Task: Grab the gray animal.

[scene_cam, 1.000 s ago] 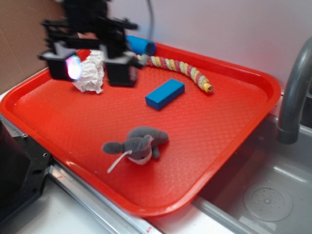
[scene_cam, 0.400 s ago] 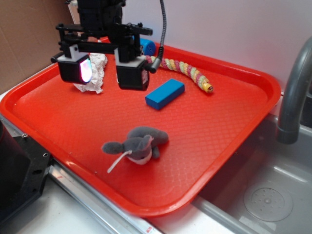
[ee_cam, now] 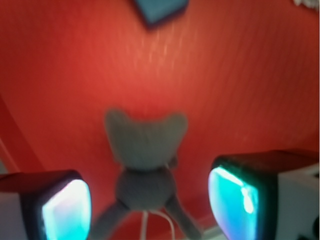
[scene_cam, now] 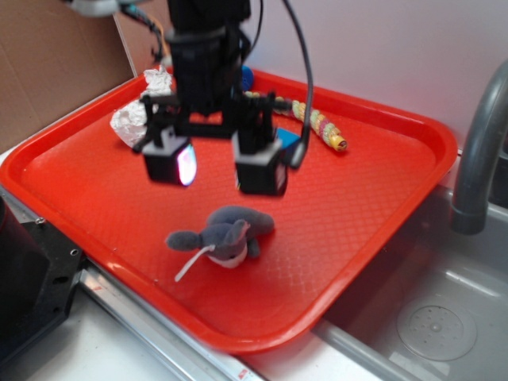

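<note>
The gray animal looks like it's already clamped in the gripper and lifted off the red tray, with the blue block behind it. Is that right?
Not quite. The gripper is open and hangs above the gray animal, which lies free on the red tray; the exterior view shows the gap between them. The blue block does sit behind it.

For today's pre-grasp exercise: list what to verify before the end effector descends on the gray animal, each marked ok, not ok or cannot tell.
1. End effector open: ok.
2. Nothing held between the fingers: ok.
3. Gray animal centred between the fingers in the wrist view: ok.
4. End effector above the animal, not touching it: ok.
5. Blue block clear of the grasp path: ok.
6. Animal's thin white string clear of the fingers: cannot tell.
</note>
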